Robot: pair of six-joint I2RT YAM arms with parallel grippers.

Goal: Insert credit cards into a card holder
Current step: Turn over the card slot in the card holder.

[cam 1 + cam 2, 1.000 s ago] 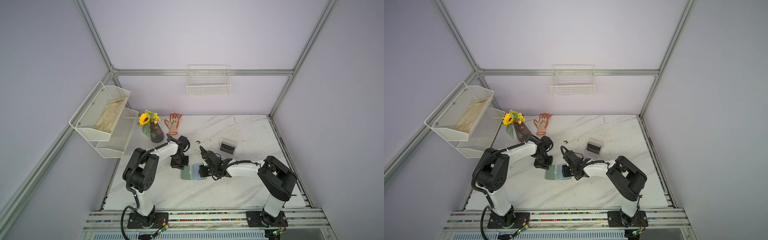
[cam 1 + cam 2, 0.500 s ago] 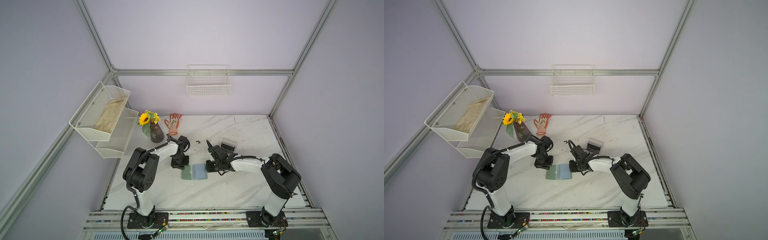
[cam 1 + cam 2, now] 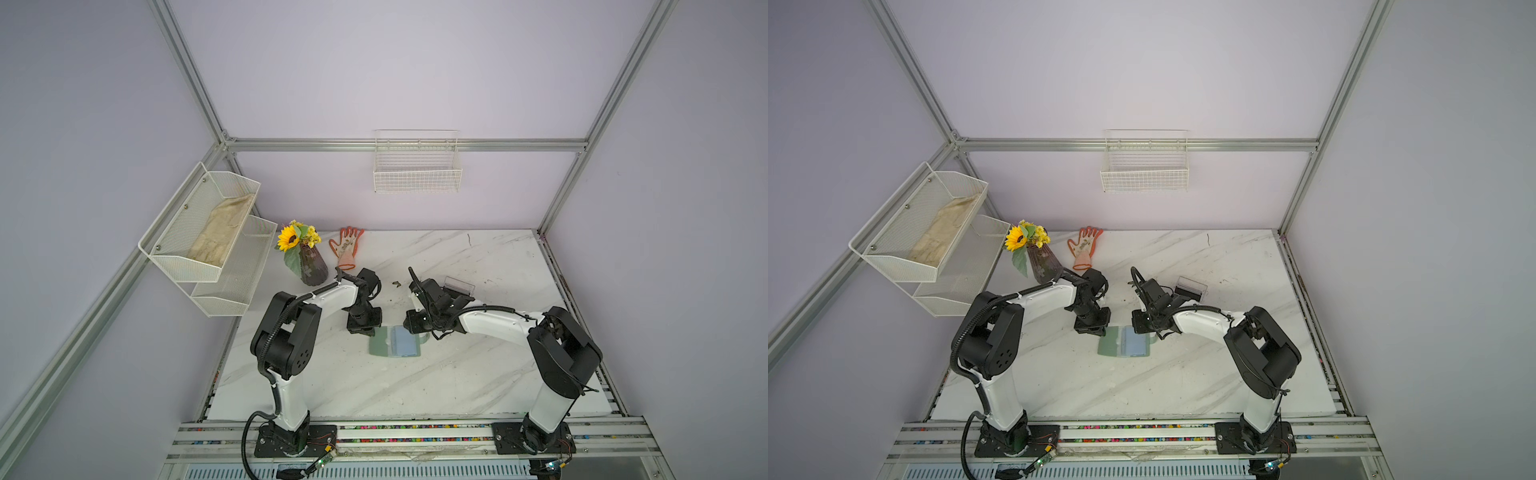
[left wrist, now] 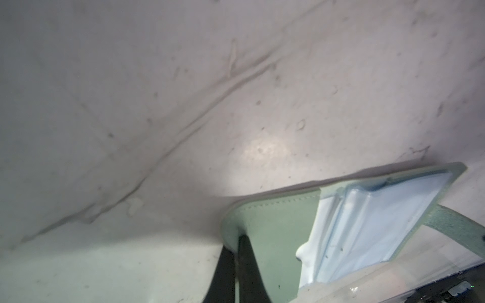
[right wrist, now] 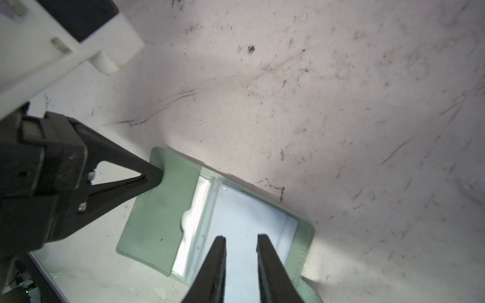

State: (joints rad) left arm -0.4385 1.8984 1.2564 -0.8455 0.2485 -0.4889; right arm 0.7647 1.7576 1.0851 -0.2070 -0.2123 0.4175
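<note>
Two hands — left hand (image 5: 157, 178) clamped on the card holder (image 5: 162, 223), right hand (image 5: 241, 237) apart above it

Soft, even light fills both top views, shadows faint. The wrist views are dimmer and blurred; the left one shows pale glare on the white marbled tabletop (image 4: 262, 150).

The card holder (image 5: 157, 217) has a matt sage-green, leather-like cover with a stitched edge, and its clear plastic sleeves (image 5: 249, 210) look smooth and glossy. The table (image 5: 341, 105) is a smooth, white marble-look surface, scuffed and speckled with dark marks. The right gripper (image 5: 241, 236) has matt black plastic fingers.
</note>
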